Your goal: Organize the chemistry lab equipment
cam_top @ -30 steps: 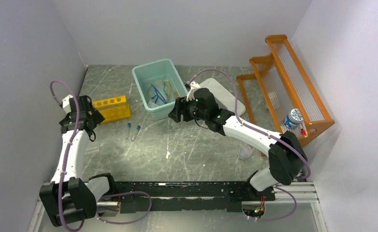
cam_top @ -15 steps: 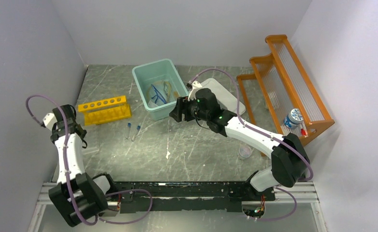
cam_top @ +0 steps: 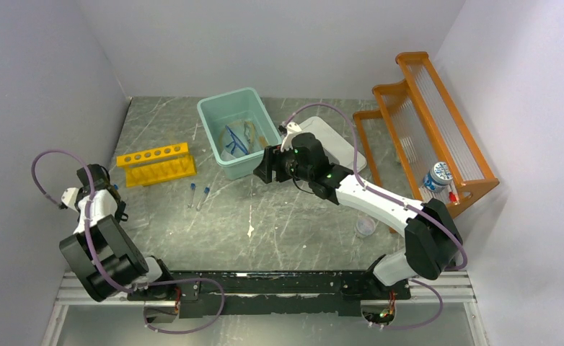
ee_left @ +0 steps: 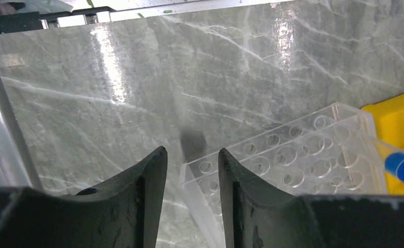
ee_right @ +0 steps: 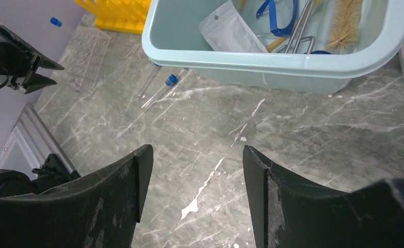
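From above, the left gripper (cam_top: 100, 182) sat by the left wall, just near of the yellow tube rack (cam_top: 156, 163). Two blue-capped test tubes (cam_top: 198, 194) lay right of it. The right gripper (cam_top: 261, 169) hung at the teal bin's (cam_top: 237, 168) near side.

Through the left wrist camera, the jaws stood a little apart, gripping nothing, beside a clear tube tray (ee_left: 288, 165).

Through the right wrist camera, the jaws gaped wide and empty. The bin held a brush (ee_right: 347, 23), blue-framed safety glasses (ee_right: 277, 13) and forceps (ee_right: 303, 20).
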Tool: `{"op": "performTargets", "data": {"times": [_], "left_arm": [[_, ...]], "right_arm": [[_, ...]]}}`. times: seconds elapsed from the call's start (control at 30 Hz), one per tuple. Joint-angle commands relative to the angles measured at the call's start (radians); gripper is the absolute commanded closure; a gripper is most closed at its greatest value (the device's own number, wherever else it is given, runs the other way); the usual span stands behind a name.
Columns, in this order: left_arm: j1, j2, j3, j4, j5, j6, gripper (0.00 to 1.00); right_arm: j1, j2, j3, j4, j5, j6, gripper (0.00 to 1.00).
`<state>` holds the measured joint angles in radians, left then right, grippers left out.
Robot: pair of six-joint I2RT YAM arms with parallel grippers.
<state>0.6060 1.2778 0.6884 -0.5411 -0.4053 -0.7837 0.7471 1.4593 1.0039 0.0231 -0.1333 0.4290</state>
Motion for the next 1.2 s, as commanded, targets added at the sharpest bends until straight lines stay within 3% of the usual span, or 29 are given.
{"op": "performTargets", "data": {"times": [0.0, 0.2, 0.73, 1.17], "left_arm": [[0.009, 0.032, 0.005, 0.082, -0.018, -0.069, 0.53], [-0.001, 0.076, 0.014, 0.12, 0.039, -0.032, 0.53], [-0.039, -0.169, -0.196, 0.171, 0.279, -0.072, 0.57], [-0.117, -0.215, -0.269, 0.286, 0.427, -0.144, 0.55]], "right_arm": [[-0.002, -0.01, -0.011, -0.003, 0.018, -0.019, 0.32], [-0.002, -0.013, -0.022, 0.0, 0.02, -0.021, 0.32], [-0.003, -0.004, -0.037, 0.013, 0.006, -0.005, 0.32], [-0.002, 0.026, -0.034, 0.017, -0.017, 0.002, 0.33]]}}
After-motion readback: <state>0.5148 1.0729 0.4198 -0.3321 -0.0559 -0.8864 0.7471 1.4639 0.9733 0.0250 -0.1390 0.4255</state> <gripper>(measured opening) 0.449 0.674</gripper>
